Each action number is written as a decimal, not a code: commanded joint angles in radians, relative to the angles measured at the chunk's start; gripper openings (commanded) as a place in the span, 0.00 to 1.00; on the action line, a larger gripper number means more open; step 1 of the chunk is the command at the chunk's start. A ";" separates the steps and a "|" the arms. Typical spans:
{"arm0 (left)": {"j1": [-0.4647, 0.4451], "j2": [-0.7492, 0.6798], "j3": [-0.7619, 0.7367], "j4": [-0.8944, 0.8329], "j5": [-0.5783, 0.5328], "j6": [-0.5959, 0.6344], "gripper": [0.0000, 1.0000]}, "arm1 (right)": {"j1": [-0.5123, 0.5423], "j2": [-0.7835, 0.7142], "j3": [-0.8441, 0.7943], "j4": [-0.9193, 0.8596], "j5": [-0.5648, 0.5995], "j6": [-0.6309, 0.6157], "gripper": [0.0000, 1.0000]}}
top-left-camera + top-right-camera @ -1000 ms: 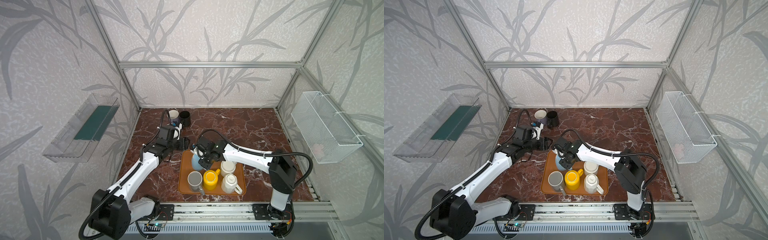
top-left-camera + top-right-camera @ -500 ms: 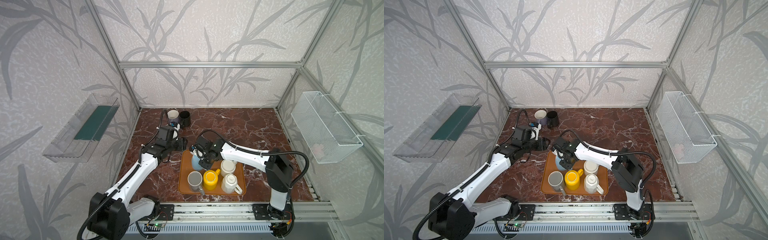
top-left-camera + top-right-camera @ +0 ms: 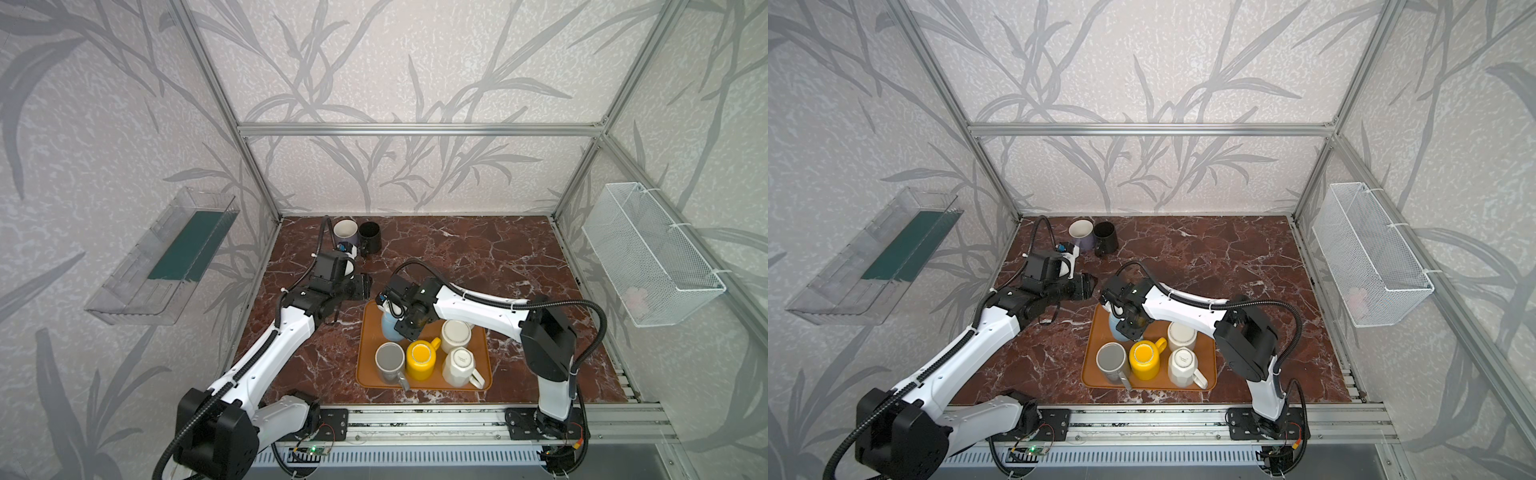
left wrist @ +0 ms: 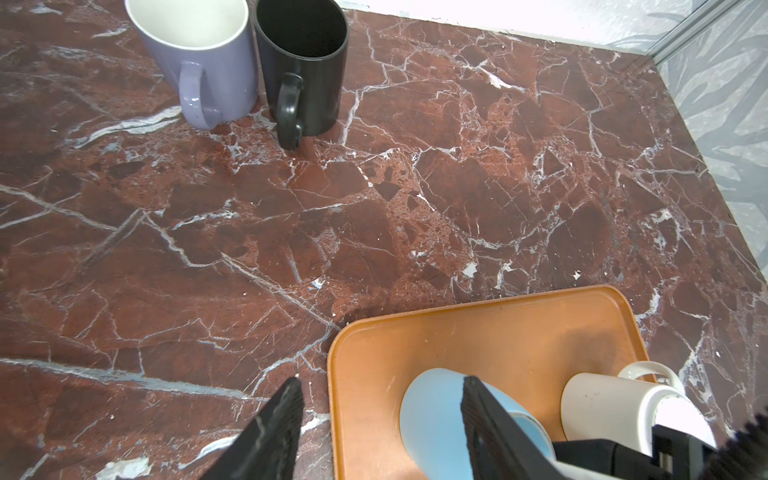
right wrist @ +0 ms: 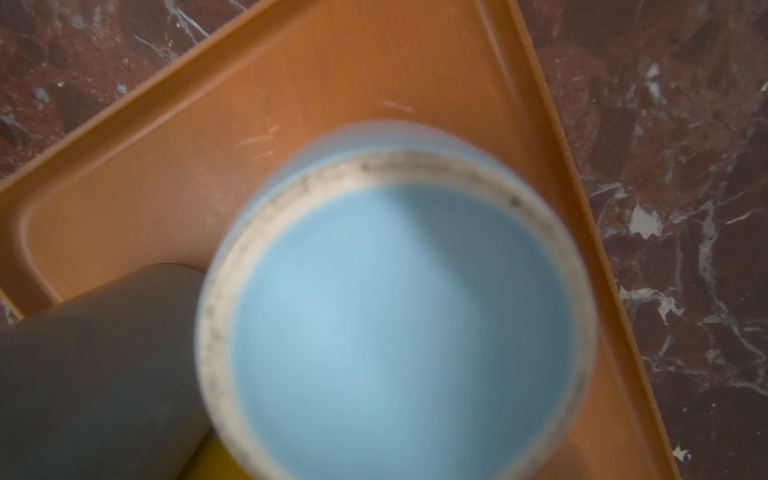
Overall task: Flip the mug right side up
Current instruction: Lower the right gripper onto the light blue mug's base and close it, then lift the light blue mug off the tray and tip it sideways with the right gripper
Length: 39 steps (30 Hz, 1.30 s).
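Both top views give us seven mugs in all. Five stand close together on one orange tray [image 3: 369, 348] near the front edge: a light blue mug [image 3: 388, 327], a grey mug [image 3: 390, 360], a yellow mug [image 3: 420, 358] and two white mugs [image 3: 456, 336] [image 3: 459, 365]. Two more stand upright and side by side at the back left, a lavender mug [image 3: 345, 233] and a black mug [image 3: 370, 237], with their handles towards the front.

The light blue mug sits at the tray's back left corner. In the right wrist view it fills the frame base up [image 5: 395, 332], its pale unglazed foot ring on top, so it is upside down.

We count two arms. The left gripper [image 4: 380, 415] hangs beside the tray's back left corner with its fingers [image 4: 270, 428] spread apart and nothing between them. The right gripper [image 3: 404, 328] sits right over the light blue mug, partly open and closing, but we cannot tell whether it grips the mug, since its fingers are hidden.

The table [image 3: 478, 257] is red-brown marble with white veins. Around it run an aluminium frame and pale walls printed with grey leaves. One clear plastic bin [image 3: 166, 266] hangs on the left wall, one white wire basket [image 3: 648, 257] on the right.
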 commanded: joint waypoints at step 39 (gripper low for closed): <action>-0.003 -0.068 0.037 -0.028 -0.014 0.004 0.63 | -0.081 -0.183 -0.134 0.231 0.025 0.166 0.00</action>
